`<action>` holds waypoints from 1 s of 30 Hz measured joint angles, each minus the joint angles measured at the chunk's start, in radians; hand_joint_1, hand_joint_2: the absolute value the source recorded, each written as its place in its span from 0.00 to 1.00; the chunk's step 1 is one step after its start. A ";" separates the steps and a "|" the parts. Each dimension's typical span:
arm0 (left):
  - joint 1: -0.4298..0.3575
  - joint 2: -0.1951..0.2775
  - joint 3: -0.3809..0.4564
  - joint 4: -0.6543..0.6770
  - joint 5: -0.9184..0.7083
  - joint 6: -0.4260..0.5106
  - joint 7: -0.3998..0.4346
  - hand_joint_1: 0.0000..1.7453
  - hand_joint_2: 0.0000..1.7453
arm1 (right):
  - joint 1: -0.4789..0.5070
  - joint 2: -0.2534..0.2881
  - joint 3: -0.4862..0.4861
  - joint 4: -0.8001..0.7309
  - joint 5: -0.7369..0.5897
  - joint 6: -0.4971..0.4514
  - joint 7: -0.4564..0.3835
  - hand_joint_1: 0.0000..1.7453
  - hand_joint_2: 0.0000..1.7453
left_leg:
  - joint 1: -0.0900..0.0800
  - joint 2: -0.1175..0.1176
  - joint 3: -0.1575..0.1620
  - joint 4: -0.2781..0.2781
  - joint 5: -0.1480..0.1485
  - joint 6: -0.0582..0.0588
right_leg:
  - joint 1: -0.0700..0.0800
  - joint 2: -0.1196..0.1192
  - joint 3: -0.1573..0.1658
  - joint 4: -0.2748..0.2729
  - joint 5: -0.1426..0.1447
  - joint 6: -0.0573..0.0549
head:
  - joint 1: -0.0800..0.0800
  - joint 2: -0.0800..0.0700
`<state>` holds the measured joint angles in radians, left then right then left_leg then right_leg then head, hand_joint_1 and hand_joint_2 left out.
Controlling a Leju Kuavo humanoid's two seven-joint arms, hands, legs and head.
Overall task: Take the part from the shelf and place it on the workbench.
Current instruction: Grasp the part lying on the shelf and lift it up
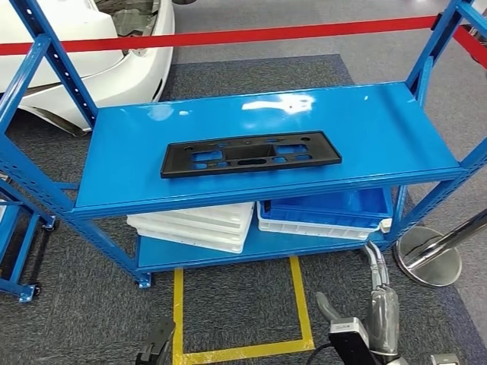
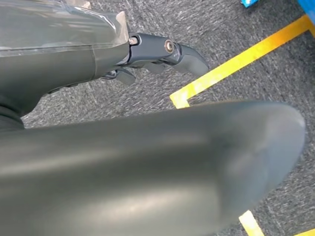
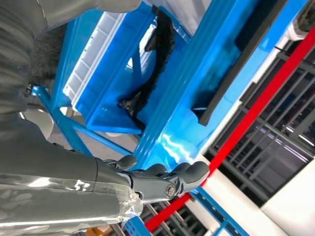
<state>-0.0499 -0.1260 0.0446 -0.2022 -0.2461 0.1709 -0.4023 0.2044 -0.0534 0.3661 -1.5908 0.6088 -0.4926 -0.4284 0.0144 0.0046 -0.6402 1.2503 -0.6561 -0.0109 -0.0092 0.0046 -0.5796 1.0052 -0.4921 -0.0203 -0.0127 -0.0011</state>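
Observation:
A flat black plastic part [image 1: 249,154] with several cut-outs lies lengthwise on the top board of the blue shelf [image 1: 373,122]. In the right wrist view its dark edge [image 3: 237,64] runs along the shelf top. My right hand [image 1: 382,304] hangs low at the shelf's front right corner, well below the part, fingers [image 3: 167,179] stretched out and holding nothing. Lower left, my left hand [image 1: 156,344] is over the carpet; its thumb [image 2: 148,162] and dark fingers [image 2: 167,49] are apart, with nothing between them.
The lower shelf holds stacked white trays [image 1: 195,224] and a blue tray [image 1: 327,209]. Yellow floor tape [image 1: 241,350] marks a square before the shelf. A chrome stanchion base [image 1: 428,255] stands at right, red barrier tape [image 1: 259,34] and a white car [image 1: 115,68] behind.

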 joint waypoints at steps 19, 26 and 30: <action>-0.007 -0.001 -0.003 0.002 -0.027 -0.009 0.014 0.00 0.00 | -0.053 -0.003 -0.071 0.049 -0.030 0.112 0.011 0.00 1.00 | -0.004 -0.007 0.089 -0.214 0.122 0.049 | -0.001 0.001 -0.103 0.207 -0.051 0.046 | 0.005 0.000; -0.012 -0.006 -0.008 0.002 -0.032 -0.012 0.015 0.00 0.00 | -0.067 -0.006 -0.082 0.059 -0.030 0.117 0.010 0.00 1.00 | -0.005 -0.007 0.107 -0.221 0.096 0.020 | 0.011 -0.002 -0.024 0.014 0.010 0.007 | 0.000 0.000; -0.014 -0.006 -0.008 0.002 -0.031 -0.010 0.015 0.00 0.00 | -0.072 -0.005 -0.083 0.064 -0.030 0.117 0.009 0.00 1.00 | -0.003 -0.008 0.004 -0.025 0.012 0.004 | 0.004 -0.003 0.004 -0.008 0.004 -0.002 | -0.005 0.000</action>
<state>-0.0640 -0.1323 0.0366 -0.1999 -0.2773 0.1604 -0.3870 0.1325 -0.0584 0.2831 -1.5269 0.5787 -0.3754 -0.4192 0.0109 -0.0030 -0.6358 1.2257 -0.6439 -0.0067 -0.0052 0.0015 -0.5756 0.9975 -0.4885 -0.0226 -0.0173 -0.0011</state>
